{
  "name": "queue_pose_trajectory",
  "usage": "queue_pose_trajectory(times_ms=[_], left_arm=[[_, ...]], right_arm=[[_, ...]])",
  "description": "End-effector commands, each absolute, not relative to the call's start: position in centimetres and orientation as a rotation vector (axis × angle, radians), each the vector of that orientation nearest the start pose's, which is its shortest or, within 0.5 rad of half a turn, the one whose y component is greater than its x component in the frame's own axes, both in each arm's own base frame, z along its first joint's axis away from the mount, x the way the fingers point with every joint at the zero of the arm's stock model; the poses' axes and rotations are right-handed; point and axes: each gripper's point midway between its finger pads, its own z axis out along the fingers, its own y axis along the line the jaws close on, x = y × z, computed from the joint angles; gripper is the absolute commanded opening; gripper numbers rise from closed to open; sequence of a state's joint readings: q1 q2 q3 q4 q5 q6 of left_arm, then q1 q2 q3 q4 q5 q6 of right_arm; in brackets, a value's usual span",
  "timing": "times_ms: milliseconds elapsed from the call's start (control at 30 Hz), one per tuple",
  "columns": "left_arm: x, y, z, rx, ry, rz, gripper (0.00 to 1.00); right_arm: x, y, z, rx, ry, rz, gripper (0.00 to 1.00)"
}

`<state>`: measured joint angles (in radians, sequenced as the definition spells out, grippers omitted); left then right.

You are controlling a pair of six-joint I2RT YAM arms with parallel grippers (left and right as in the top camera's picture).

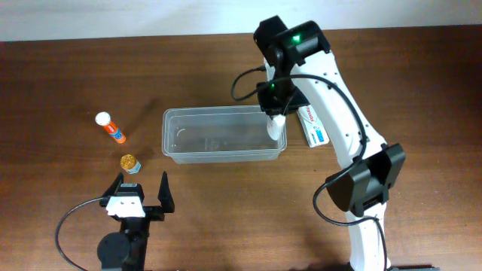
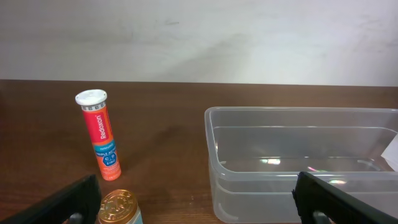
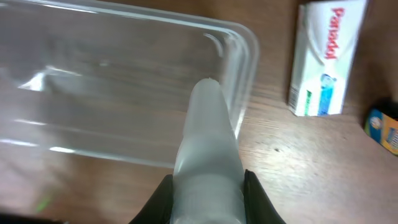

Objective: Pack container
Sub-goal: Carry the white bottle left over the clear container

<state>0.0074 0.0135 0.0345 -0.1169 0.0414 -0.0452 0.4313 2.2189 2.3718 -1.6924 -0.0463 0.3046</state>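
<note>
R claw [image 3: 208, 190] was clamped on white bottle [image 3: 205, 137], its tip over the end of the tub [image 1: 218, 158] just below; tub was bare inside. L claw [image 1: 141, 186] gaped; jar [image 1: 129, 162] just ahead, orange tube [image 1: 111, 127] beyond. Box [image 1: 312, 126] right of R claw. Nothing packed yet, approx. 4 items left.

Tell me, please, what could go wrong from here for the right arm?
The frosted white tube in the right gripper sits close to the end wall of the clear plastic tub, so it may catch the rim or fall outside. A knock could also slide the tub toward the white cardboard box beside it.
</note>
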Motion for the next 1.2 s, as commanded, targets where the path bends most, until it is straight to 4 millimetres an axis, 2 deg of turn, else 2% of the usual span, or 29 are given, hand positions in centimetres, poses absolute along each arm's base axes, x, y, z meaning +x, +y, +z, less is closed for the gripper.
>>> queue_pose_trajectory(times_ms=[0, 100, 367, 533, 733, 900, 1167], left_arm=[[24.4, -0.3, 15.7, -0.009, 1.665, -0.047, 0.99], [24.4, -0.3, 15.7, -0.009, 1.665, -0.047, 0.99], [24.4, -0.3, 15.7, -0.009, 1.665, -0.047, 0.99], [24.4, -0.3, 15.7, -0.009, 1.665, -0.047, 0.99], [24.4, -0.3, 15.7, -0.009, 1.665, -0.047, 0.99], [24.4, -0.3, 15.7, -0.009, 1.665, -0.047, 0.99], [24.4, -0.3, 15.7, -0.009, 1.665, -0.047, 0.99]], right_arm=[[37.7, 18.3, 18.3, -0.19, 3.077, 0.01, 0.18], [38.2, 18.8, 18.3, -0.198, 3.049, 0.023, 0.23], [39.4, 19.5, 17.7, -0.181, 3.019, 0.044, 0.23], [39.8, 21.0, 17.0, -0.204, 2.996, 0.06, 0.23], [39.8, 22.3, 14.6, -0.172, 3.005, 0.064, 0.24], [40.1, 22.5, 12.3, -0.094, 3.016, 0.063, 0.24], [40.9, 22.4, 10.1, -0.003, 2.994, 0.049, 0.23]])
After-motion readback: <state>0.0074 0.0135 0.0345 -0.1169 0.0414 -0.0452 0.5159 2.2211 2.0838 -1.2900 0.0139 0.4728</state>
